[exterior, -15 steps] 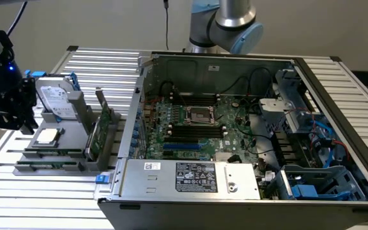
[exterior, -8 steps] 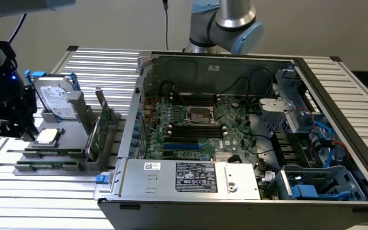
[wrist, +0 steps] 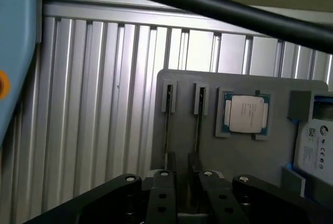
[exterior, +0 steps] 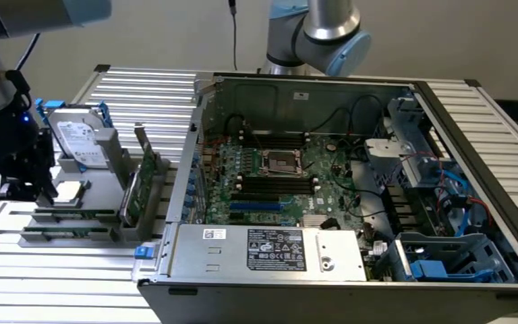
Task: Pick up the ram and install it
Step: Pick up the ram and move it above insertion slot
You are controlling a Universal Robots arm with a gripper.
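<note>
An open case [exterior: 331, 175] is sitting on the slatted tabletop [exterior: 52, 283], with a grey holder [wrist: 234, 156] just beside it. The gripper [wrist: 184, 174] is hovering above the holder, half open and empty, over two ram sticks [exterior: 70, 214] standing edgewise in its slots.

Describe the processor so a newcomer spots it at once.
At the exterior view's left of the open case, a grey tray sits on the slatted table. On it the processor lies flat between two ram sticks and the hard drive. It alone is a square silver plate rimmed green; the sticks are thin strips on edge, the drive a box.
</note>
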